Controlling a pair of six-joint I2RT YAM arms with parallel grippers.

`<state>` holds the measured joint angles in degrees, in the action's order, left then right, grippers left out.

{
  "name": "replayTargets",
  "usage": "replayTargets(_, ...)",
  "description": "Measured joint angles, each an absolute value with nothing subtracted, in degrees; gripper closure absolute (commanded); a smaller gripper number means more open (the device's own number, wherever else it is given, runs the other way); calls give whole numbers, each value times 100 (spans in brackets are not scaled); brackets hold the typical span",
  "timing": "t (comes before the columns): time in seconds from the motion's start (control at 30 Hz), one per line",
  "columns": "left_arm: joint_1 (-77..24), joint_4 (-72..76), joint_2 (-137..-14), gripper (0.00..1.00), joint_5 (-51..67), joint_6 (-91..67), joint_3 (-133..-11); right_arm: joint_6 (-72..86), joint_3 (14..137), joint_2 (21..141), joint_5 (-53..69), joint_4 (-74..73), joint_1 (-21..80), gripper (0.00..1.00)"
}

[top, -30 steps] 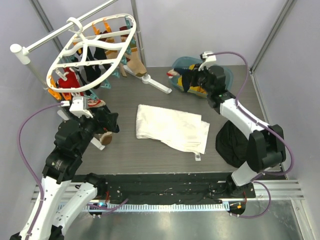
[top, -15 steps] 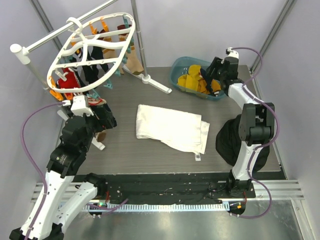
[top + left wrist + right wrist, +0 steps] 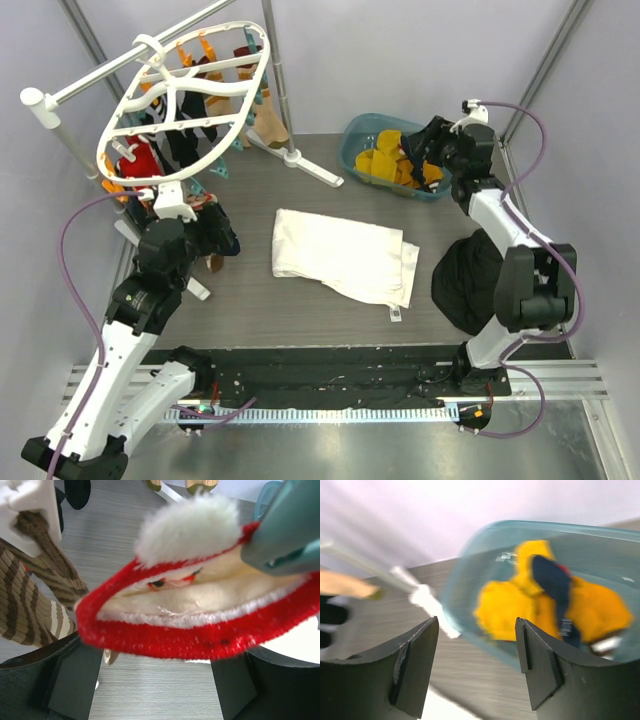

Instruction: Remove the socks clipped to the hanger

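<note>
The white oval hanger [image 3: 185,100] hangs at the back left with socks clipped under it: red [image 3: 140,160], black [image 3: 185,145] and tan [image 3: 268,125]. My left gripper [image 3: 220,232] is just below the hanger's near edge. In the left wrist view it [image 3: 157,667] is open, and a red-cuffed sock [image 3: 190,635] with cream lining and a white fluffy tuft hangs just above the fingers from a teal clip [image 3: 285,530]. A brown-and-cream striped sock [image 3: 30,600] hangs to the left. My right gripper [image 3: 428,150] [image 3: 475,665] is open and empty over the teal basin [image 3: 470,580].
The basin [image 3: 360,135] holds yellow socks [image 3: 385,160] and a dark one [image 3: 550,580]. A white cloth [image 3: 345,255] lies mid-table, a black garment heap [image 3: 468,285] at the right. The white pole stand [image 3: 70,95] carries the hanger; its foot [image 3: 312,168] reaches toward the basin.
My right gripper has opened and no longer holds the dark sock; that arm swung toward the basin's right side. My left arm has come down a little near the hanger's near edge.
</note>
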<state>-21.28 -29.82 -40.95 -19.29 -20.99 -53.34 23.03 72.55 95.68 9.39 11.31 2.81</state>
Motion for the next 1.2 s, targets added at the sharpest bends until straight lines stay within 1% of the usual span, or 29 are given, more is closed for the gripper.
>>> replayTargets(0.1, -2128, -2974, -4060, 16, -1881, -2158, -5334, 2484, 6866, 9096, 1269, 1531, 504, 30)
replayTargets(0.2, -2128, -2980, -4016, 16, -1817, -2235, -5334, 2593, 6591, 8790, 1505, 1909, 950, 30)
replayTargets(0.33, -2128, -2989, -3848, 15, -1750, -2314, -5306, 2786, 6031, 8484, 1992, 2744, 1844, 30)
replayTargets(0.47, -2128, -3065, -3607, 14, -1734, -2359, -5188, 2749, 5898, 8543, 2311, 3299, 2853, 29)
replayTargets(0.63, -2128, -3247, -3293, 13, -1747, -2359, -5098, 2508, 6145, 8943, 2596, 3745, 3948, 29)
replayTargets(0.77, -2128, -3393, -3124, 12, -1800, -2359, -5092, 2401, 6512, 9522, 2722, 4027, 4486, 30)
replayTargets(0.9, -2130, -3529, -2941, 12, -1911, -2357, -5074, 2364, 6864, 10060, 2751, 4154, 4825, 31)
replayTargets(1.2, -2128, -3734, -2692, 12, -2200, -2355, -5013, 2261, 7575, 10812, 2823, 4244, 5374, 41)
